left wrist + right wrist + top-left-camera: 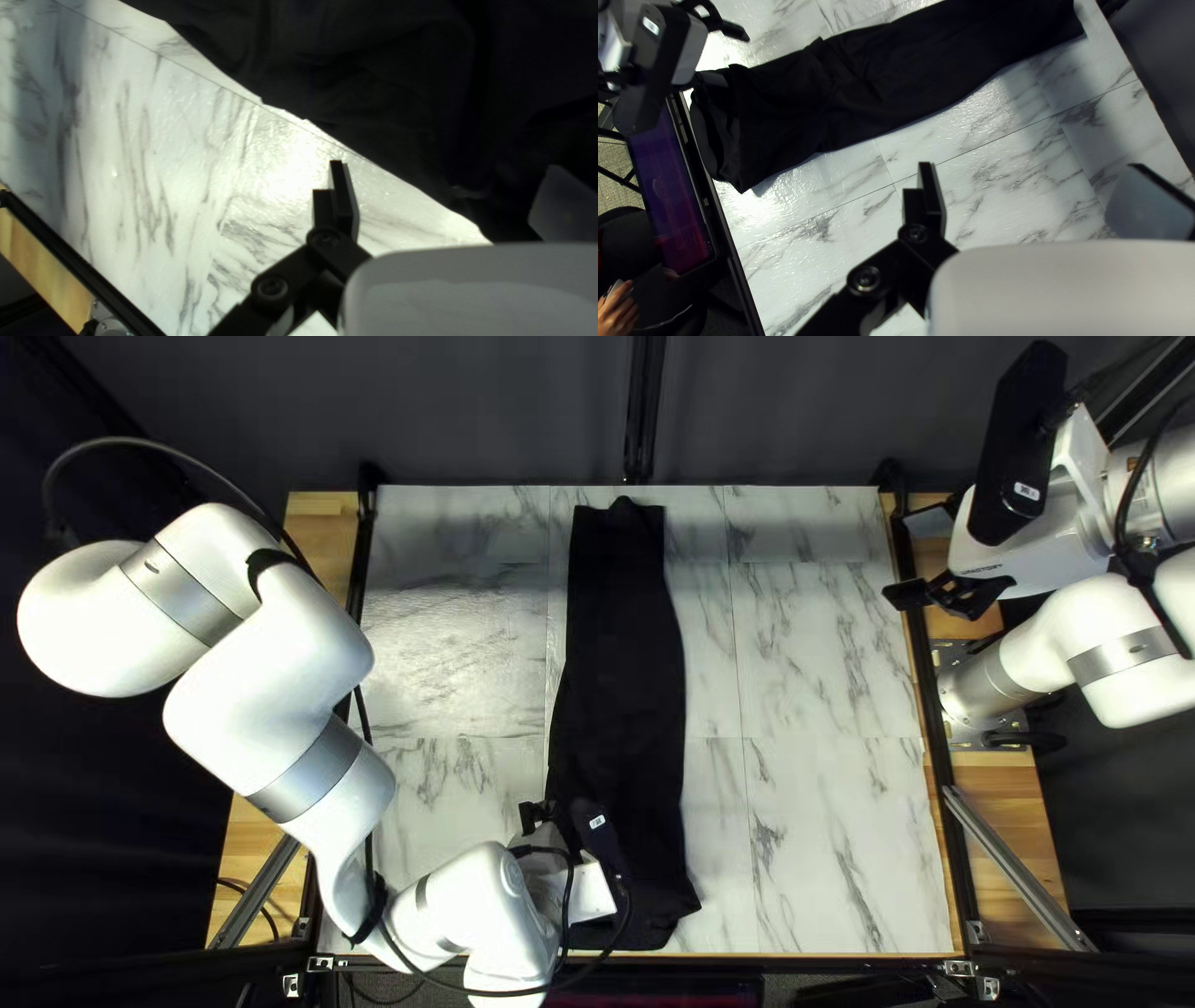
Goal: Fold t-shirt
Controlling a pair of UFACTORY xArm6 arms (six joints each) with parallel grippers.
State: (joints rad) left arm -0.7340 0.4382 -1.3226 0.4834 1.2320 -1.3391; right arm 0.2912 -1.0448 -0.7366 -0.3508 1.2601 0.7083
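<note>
A black t-shirt [619,672] lies as a long narrow strip from the table's far edge to its near edge. Over its near end is my left gripper [535,815]; in the left wrist view the left gripper [443,186] stands open, one finger over bare marble, the other over the shirt [386,68]. Nothing is held there. At the table's right edge my right gripper [916,558] is raised and open, well away from the cloth. In the right wrist view the right gripper [1031,183] has only tabletop beyond its fingers, with the shirt [865,87] farther off.
Marble tabletop [815,834] shows on both sides of the shirt. Black rails [936,747] run along the table's sides. A person's hand [616,311] and a screen [669,193] are beyond the near edge.
</note>
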